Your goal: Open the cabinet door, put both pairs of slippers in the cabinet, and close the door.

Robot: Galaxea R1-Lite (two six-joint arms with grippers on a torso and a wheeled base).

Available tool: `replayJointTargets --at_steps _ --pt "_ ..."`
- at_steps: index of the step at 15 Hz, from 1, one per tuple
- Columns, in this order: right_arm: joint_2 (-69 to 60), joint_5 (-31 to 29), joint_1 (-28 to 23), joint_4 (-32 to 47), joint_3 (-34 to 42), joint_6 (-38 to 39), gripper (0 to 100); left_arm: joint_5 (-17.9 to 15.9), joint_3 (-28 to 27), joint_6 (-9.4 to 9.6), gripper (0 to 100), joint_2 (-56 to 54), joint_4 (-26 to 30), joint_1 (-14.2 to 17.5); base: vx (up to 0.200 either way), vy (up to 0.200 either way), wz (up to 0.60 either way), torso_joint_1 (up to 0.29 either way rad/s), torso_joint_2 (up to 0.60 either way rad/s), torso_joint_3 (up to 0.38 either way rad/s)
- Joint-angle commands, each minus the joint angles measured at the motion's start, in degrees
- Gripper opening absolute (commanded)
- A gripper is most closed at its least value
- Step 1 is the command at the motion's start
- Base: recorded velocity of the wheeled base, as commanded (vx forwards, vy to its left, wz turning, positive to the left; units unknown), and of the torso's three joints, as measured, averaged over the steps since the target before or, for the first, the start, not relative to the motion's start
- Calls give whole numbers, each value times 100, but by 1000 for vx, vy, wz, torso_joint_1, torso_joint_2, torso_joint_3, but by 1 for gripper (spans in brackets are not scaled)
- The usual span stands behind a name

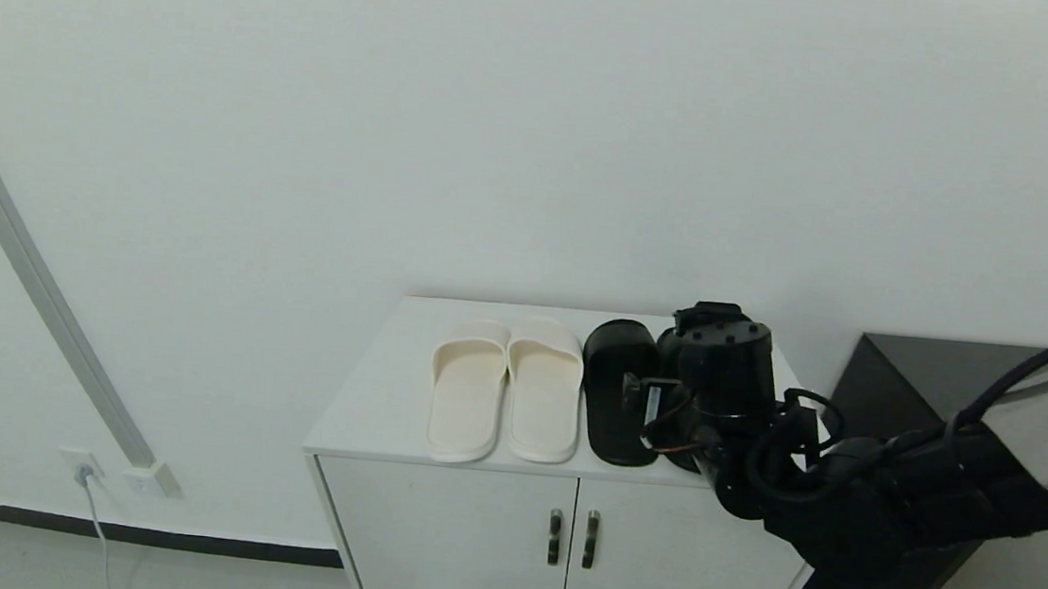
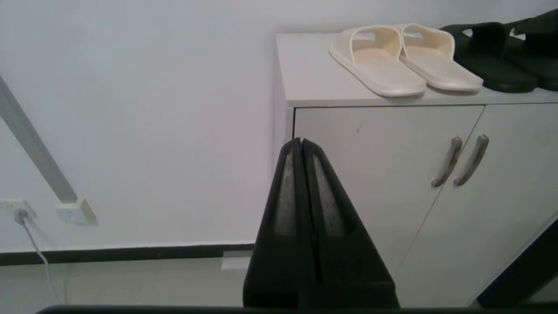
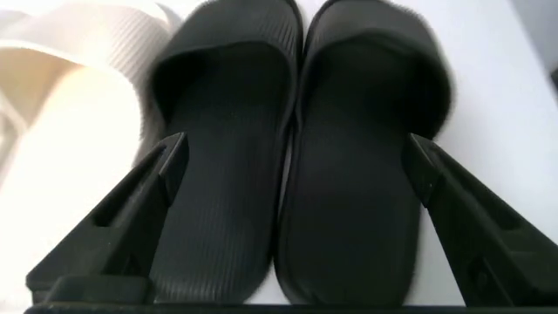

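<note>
Black slippers (image 3: 227, 201) under splayed end effector (image 3: 296, 148).

The head camera looks forward and down from well back, with the cabinet (image 1: 446, 534) toward 5 o'clock in its frame. The left wrist camera sits low, off the cabinet's 8 o'clock, facing its front and side past the left pincer (image 2: 302, 144). The right wrist camera is close over the black slippers (image 3: 288, 174), looking down through the right pincer (image 3: 296, 144). All views share these slippers; head and left wrist also share the cream slippers (image 1: 504, 388).
</note>
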Motion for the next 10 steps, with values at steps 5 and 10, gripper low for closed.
replayJointTargets --at_steps 5,10 --pt "1035 -3 -406 -2 -1064 -63 100 0 -9 -3 0 -1 -1 -4 0 0 0 0 0 0" --pt "1518 -3 -581 -2 -1767 -327 100 0 0 -3 0 -1 -1 5 0 0 0 0 0 0"
